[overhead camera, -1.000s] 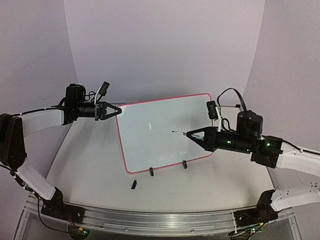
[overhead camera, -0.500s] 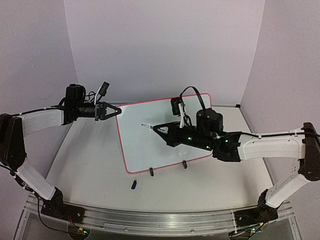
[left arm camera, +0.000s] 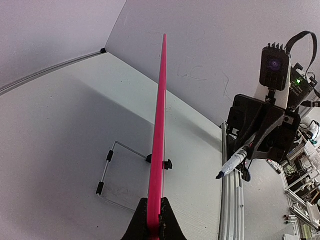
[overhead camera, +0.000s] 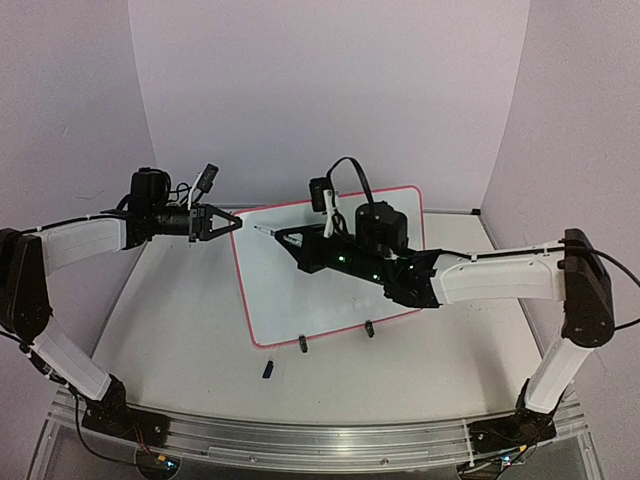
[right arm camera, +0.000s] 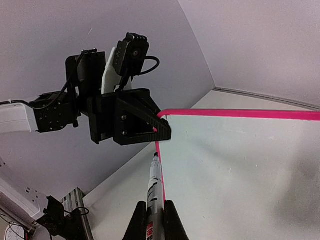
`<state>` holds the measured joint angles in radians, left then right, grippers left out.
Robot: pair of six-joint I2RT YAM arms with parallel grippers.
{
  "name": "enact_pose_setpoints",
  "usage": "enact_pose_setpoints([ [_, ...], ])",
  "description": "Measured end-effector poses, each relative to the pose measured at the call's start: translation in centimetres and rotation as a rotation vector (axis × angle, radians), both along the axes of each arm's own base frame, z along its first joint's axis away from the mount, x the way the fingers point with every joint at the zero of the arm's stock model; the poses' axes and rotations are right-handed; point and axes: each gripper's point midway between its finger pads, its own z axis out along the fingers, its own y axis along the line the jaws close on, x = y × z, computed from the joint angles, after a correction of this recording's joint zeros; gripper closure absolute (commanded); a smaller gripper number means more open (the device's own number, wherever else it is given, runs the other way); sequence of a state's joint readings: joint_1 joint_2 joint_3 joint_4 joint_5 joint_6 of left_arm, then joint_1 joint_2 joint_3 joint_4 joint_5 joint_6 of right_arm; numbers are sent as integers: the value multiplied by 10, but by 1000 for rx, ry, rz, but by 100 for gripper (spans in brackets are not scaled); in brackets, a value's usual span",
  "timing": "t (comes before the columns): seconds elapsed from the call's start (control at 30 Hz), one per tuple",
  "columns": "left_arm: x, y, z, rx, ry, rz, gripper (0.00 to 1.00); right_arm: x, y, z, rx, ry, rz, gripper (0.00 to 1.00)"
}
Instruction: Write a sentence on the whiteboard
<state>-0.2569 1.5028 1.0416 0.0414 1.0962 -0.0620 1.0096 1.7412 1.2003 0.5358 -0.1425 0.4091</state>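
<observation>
Two end effectors, both pressed together on a load. Left end effector (overhead camera: 232,222) pinches the whiteboard (overhead camera: 300,300) at the pink rim of its upper-left corner. Right end effector (overhead camera: 290,240) pinches a marker (overhead camera: 268,231), tip pointing toward that corner.

Marker tip sits just beside the left rim, near the left fingers (right arm camera: 150,131); whether it touches the board, cannot tell. White board face runs rightward and downward from the tip. In the top view the right arm crosses the board's upper middle.

Board stands tilted on the table (overhead camera: 180,330), on two black clip feet (overhead camera: 302,343) at its lower edge. A small dark object (overhead camera: 268,369) lies on the table in front, apart from the board.
</observation>
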Motion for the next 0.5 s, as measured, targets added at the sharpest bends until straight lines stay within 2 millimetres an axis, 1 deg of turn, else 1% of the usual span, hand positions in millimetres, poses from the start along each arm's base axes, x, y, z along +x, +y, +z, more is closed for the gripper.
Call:
enact_pose_setpoints([
  [0.13,0,0,0,3,0,-1,100,7,12,-7,-8,-1,1,100],
  [0.37,0,0,0,4,1,-2,100,14,22,-17,-23,-1,-1,100],
  [0.5,0,0,0,4,1,-2,100,17,25,-19,-27,-3,-6,100],
])
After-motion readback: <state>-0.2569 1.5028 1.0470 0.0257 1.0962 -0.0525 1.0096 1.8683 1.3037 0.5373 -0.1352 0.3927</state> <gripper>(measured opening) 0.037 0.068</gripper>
